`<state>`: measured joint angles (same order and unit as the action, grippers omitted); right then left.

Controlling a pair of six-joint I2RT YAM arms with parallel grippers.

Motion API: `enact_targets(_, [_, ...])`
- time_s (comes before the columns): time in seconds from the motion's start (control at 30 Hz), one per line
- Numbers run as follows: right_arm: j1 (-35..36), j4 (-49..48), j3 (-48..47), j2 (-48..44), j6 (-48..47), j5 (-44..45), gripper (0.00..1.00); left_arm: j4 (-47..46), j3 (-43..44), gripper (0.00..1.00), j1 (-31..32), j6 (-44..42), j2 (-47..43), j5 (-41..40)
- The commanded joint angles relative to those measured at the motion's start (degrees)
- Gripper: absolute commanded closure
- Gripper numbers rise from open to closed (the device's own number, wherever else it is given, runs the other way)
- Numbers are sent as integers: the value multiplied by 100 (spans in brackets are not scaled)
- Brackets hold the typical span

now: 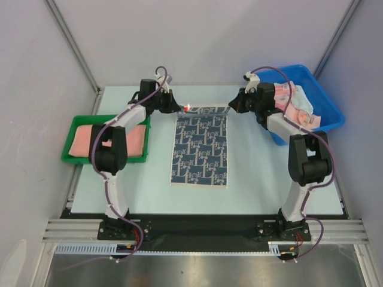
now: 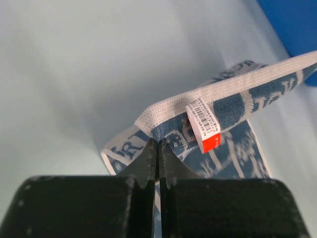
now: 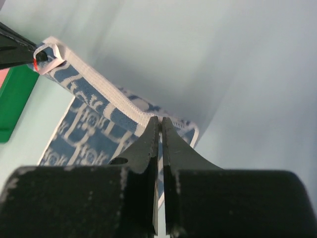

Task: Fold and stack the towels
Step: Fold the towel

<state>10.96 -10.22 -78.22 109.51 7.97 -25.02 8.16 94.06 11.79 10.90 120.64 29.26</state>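
Far left: a green tray (image 1: 67, 156) with one salmon-pink towel (image 1: 84, 140) lying flat inside. Next along, the left arm (image 1: 111, 149), stretched forward over the table (image 1: 131, 191), elbow humped up, wrist turned in toward the centre. Pinching the far left corner of the navy-and-white towel (image 1: 199, 149) with the left gripper (image 2: 157, 145), fingers pressed tight together (just one such towel out on the table). Spread flat between the two arms for most of its length, far edge lifted off the surface. Right beside that pinch, a small white tag (image 2: 203, 124) with a barcode and a red end; print too small to read, and the lettering woven into the pattern not legible either. Across to the right gripper (image 3: 159, 123), clamped just as tight on the far right corner of the same edge. Behind it the right arm (image 1: 308, 158), folded high, beside the blue bin (image 1: 326, 98). In the bin, pink and white towels (image 1: 294, 106) heaped together, number impossible to tell.
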Motion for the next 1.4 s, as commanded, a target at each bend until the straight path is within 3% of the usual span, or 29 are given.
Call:
enact_targets(0.0, [169, -33, 753, -1122, 178, 49, 100, -691, -913, 100, -28, -62, -1234, 343])
enact_targets(0.1, [389, -77, 1752, -1825, 372, 294, 100, -790, -2046, 100, -28, 61, -1762, 397])
enact_targets(0.27, [880, 98, 2749, -2513, 487, 734, 100, -799, -3112, 100, 42, 123, -2448, 450])
enact_targets(0.4, [1399, 240, 3426, -2935, 609, 1182, 100, -677, -3824, 100, 366, 193, -3028, -15])
enact_targets(0.47, [1505, 222, 3856, -3154, 697, 1375, 100, -510, -4123, 100, 525, 272, -3327, -621])
enact_targets(0.63, [1864, 625, 4297, -3437, 873, 1736, 100, -491, -4869, 92, 719, 782, -3670, -1149])
enact_targets(0.73, [1945, 951, 4358, -3559, 829, 1816, 100, -281, -5046, 80, 895, 1037, -3758, -1500])
enact_targets(0.83, [2024, 1170, 4411, -3674, 768, 1728, 99, -149, -5257, 77, 956, 1257, -3969, -1808])
enact_targets(0.87, [2094, 1171, 4420, -3700, 759, 1685, 98, -105, -5292, 67, 957, 1309, -4091, -1992])
enact_targets(0.9, [2112, 1180, 4464, -3735, 750, 1641, 96, -35, -5328, 62, 983, 1388, -4153, -2046])
enact_targets(1.17, [2446, 1514, 4455, -3683, 653, 1684, 88, 212, -5074, 47, 1097, 1784, -4128, -2003])
enact_targets(1.37, [2463, 1532, 4482, -3674, 654, 1754, 87, 720, -4546, 44, 1158, 2215, -3539, -1897])
